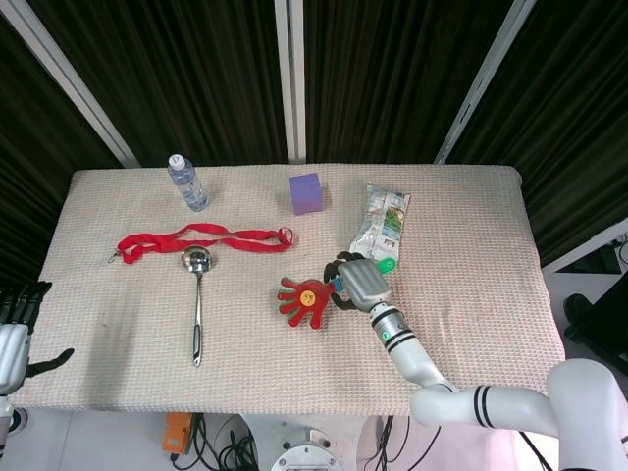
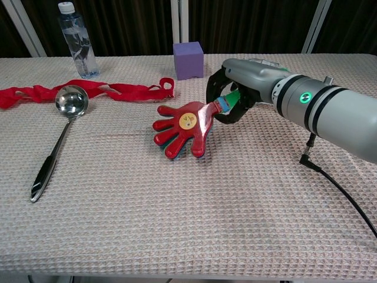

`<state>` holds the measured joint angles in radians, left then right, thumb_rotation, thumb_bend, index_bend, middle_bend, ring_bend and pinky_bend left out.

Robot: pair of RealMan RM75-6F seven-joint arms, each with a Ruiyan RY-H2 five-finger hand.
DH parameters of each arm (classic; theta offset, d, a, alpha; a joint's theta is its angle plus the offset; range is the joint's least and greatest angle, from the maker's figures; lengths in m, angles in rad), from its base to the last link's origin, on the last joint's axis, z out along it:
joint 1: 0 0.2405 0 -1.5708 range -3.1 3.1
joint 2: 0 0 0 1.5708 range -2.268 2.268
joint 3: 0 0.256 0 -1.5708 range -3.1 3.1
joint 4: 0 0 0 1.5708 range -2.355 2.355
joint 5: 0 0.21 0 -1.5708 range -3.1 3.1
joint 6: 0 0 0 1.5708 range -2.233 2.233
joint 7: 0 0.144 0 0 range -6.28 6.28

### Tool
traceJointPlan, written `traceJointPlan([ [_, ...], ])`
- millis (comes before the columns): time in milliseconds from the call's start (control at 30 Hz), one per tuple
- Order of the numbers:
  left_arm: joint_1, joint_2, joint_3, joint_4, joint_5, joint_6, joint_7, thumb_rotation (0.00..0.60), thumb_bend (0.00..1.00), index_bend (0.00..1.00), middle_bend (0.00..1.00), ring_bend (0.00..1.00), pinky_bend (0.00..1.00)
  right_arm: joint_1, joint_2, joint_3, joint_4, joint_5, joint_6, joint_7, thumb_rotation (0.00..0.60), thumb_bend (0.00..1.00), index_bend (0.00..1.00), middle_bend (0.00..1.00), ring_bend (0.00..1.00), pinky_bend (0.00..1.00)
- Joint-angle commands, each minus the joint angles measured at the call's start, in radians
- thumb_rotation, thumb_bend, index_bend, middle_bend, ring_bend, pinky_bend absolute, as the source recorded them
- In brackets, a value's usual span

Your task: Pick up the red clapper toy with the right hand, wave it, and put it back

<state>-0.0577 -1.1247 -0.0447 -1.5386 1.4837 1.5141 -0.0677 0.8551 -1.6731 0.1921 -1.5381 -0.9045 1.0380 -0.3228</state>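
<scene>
One red clapper toy [image 2: 184, 128] is seen near table centre: hand-shaped, a yellow face on its palm, green handle, gripped by the right hand [image 2: 232, 88] and tilted, fingertips low over the cloth. Counted left to right: one left hand [image 1: 14, 332], off the table edge, fingers apart and holding nothing; one ribbon [image 1: 201, 238]; one bottle [image 1: 186, 183]; one ladle [image 1: 196, 300]; one purple cube [image 1: 306, 192]; one snack packet [image 1: 381, 224]. A beige waffle-weave cloth [image 2: 194, 206] covers the table; dark curtains [image 1: 206, 74] hang behind.

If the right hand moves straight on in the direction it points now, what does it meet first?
Judging by the head view, the right hand, holding the red clapper toy, points toward the table's far edge. The snack packet probably comes first, though depth is unclear.
</scene>
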Motion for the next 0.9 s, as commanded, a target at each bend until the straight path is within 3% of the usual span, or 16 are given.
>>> traceJointPlan([
  [33,0.001,0.000,0.000,-0.002,0.000,0.001,0.001,0.600,0.09,0.07,0.07,0.00,0.04,-0.091,0.081,0.026,-0.087,-0.152,0.013,0.241,0.600,0.33,0.94,0.49,0.31,0.49],
  [300,0.001,-0.002,0.002,-0.011,0.004,0.001,0.012,0.600,0.09,0.07,0.07,0.00,0.04,-0.197,0.128,0.060,-0.172,-0.281,0.091,0.553,0.600,0.33,0.95,0.53,0.39,0.71],
  [633,0.001,0.003,0.000,-0.019,0.004,0.001,0.018,0.600,0.09,0.07,0.07,0.00,0.04,-0.267,0.148,0.137,-0.214,-0.212,0.048,0.854,0.600,0.34,0.95,0.58,0.60,0.83],
  [767,0.000,0.003,-0.001,-0.017,0.003,-0.001,0.013,0.600,0.09,0.07,0.07,0.00,0.04,-0.295,0.214,0.186,-0.267,-0.270,-0.068,1.186,0.600,0.35,0.95,0.58,0.62,0.83],
  [900,-0.001,0.002,0.000,-0.014,0.004,-0.003,0.009,0.600,0.09,0.07,0.07,0.00,0.04,-0.296,0.291,0.210,-0.240,-0.377,-0.202,1.487,0.600,0.35,0.96,0.60,0.64,0.84],
])
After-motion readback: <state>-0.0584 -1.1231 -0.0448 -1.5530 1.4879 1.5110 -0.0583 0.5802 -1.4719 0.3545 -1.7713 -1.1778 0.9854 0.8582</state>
